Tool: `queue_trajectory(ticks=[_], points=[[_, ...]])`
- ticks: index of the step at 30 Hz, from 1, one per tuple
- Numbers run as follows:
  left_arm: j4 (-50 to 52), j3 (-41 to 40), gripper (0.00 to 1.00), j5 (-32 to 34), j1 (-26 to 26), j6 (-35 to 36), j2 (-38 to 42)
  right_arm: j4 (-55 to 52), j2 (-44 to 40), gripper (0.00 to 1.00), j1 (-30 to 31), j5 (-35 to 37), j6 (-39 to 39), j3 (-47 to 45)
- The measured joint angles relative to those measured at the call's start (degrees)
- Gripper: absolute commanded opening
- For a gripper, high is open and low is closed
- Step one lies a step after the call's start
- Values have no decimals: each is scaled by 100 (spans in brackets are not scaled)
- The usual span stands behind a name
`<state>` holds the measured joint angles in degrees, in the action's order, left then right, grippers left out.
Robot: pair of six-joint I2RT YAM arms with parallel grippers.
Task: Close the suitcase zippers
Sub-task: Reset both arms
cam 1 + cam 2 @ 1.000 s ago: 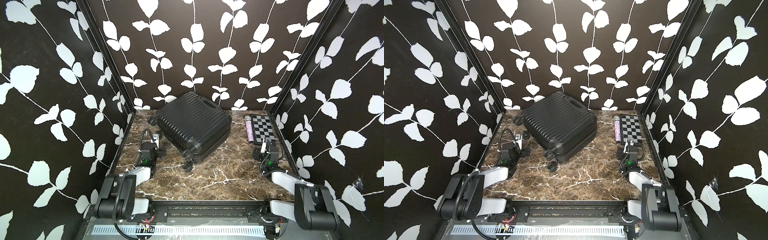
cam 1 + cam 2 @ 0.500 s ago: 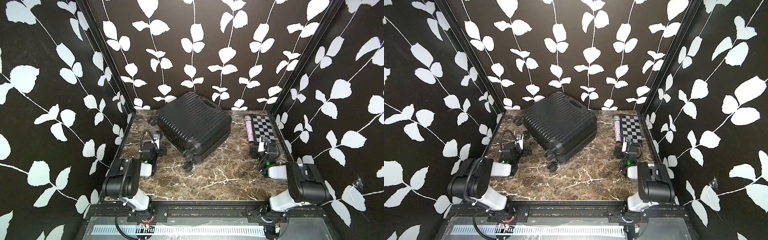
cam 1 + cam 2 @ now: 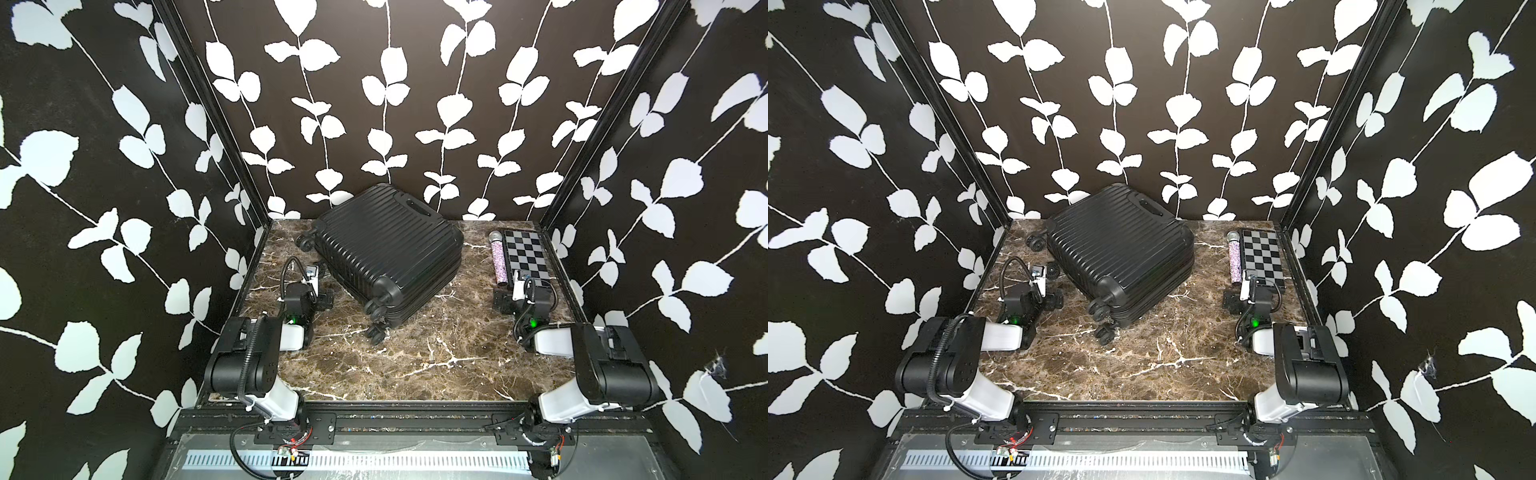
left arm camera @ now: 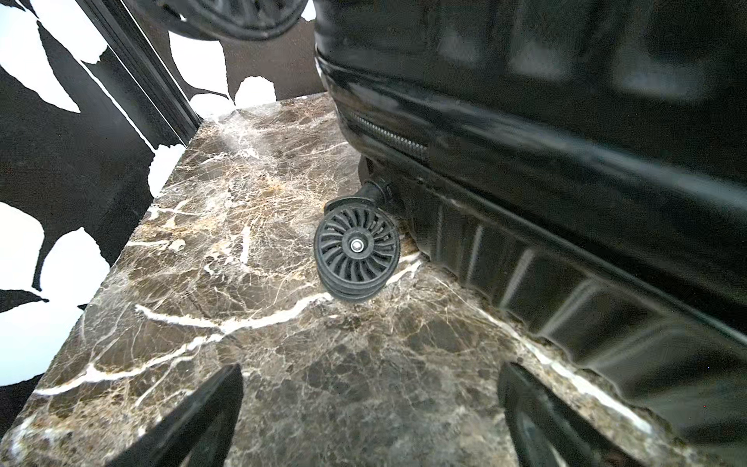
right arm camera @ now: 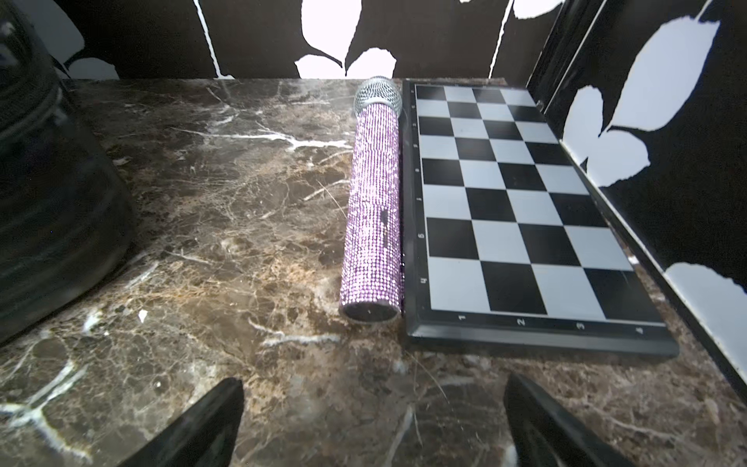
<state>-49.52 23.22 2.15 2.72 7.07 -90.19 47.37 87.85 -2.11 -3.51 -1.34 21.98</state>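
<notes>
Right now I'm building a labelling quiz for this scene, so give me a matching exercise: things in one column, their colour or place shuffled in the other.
Things:
1. suitcase
2. microphone
3. checkered board
4. tabletop

Descriptions:
A. brown with white veins
B. ribbed black, centre back
C. purple glitter
D. flat beside the right wall

Pairs: 1-B, 2-C, 3-D, 4-A

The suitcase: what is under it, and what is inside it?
Under the suitcase only the marble table shows, a wheel resting on it. The tabletop directly beneath is covered. The shells lie together, so the inside is hidden; only zipper teeth show at the rim.
</notes>
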Motion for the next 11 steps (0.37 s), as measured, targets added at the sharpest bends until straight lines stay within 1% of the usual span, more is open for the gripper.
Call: queue_trajectory(ticks=[11], points=[[4,0,100,2,0,0,0,-9,0,99,24,2,33,0]])
